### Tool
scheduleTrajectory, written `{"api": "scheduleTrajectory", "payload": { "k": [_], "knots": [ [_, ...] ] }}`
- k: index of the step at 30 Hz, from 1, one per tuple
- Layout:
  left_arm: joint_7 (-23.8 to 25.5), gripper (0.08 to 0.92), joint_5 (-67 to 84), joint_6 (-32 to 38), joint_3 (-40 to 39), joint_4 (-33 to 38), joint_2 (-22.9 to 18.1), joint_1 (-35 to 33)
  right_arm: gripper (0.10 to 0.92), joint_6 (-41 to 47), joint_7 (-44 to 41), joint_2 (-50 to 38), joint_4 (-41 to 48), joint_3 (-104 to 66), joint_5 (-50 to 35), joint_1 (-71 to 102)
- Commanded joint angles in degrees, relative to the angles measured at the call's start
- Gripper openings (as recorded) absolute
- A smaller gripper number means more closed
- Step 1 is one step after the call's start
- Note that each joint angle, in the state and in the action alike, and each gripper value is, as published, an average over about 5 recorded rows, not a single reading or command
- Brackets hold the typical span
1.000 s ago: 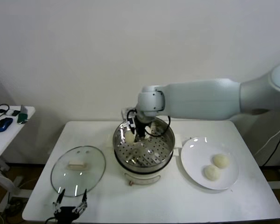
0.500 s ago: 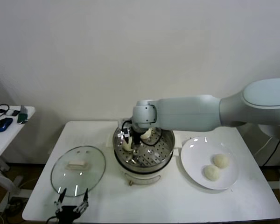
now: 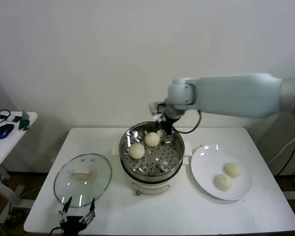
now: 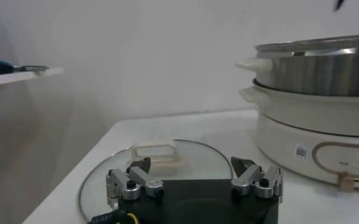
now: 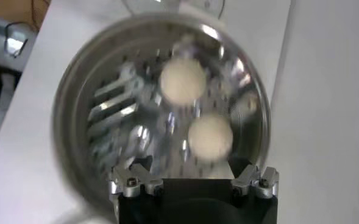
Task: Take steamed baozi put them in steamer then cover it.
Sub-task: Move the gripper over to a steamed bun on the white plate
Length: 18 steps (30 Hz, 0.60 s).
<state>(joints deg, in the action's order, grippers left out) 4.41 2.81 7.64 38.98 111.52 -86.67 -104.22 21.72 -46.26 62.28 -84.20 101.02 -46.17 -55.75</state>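
Two steamed baozi point(image 3: 144, 145) sit in the steamer point(image 3: 151, 152); the right end effector point(image 3: 162, 124), fingers apart and empty, hovers above its far rim. Next it must fetch a bun from the plate point(image 3: 206, 178) beside the steamer.

The head view looks forward and down over the whole table point(image 3: 265, 206). The left wrist view sits low at table level — facing the steamer point(image 4: 325, 91) side-on; the right wrist view looks down into it, close.

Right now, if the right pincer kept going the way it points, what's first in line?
Probably the nearer steamed baozi on the steamer tray. The open right pincer looks down into the pot from above its far rim. Depth is unclear, so it could meet bare tray instead.
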Motion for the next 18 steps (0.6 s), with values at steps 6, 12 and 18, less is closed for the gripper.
{"api": "scheduleTrajectory", "payload": {
  "k": [6,12,18],
  "knots": [
    [0.1,0.823,-0.6,-0.1,-0.2,1.4,-0.2,-0.3,0.823,-7.3,-6.2,-40.1,-9.3,6.4,24.1,6.7],
    [0.1,0.823,-1.0,-0.1,-0.1,1.5,-0.6,-0.5,0.823,-6.0,-5.6,-42.1,-5.7,-12.2,32.8,28.7],
    [0.0,0.823,-1.2,0.0,0.0,1.2,-1.1,-0.8,0.823,-5.9,-5.4,-38.1,1.0,-22.2,37.7,41.0]
  ]
}}
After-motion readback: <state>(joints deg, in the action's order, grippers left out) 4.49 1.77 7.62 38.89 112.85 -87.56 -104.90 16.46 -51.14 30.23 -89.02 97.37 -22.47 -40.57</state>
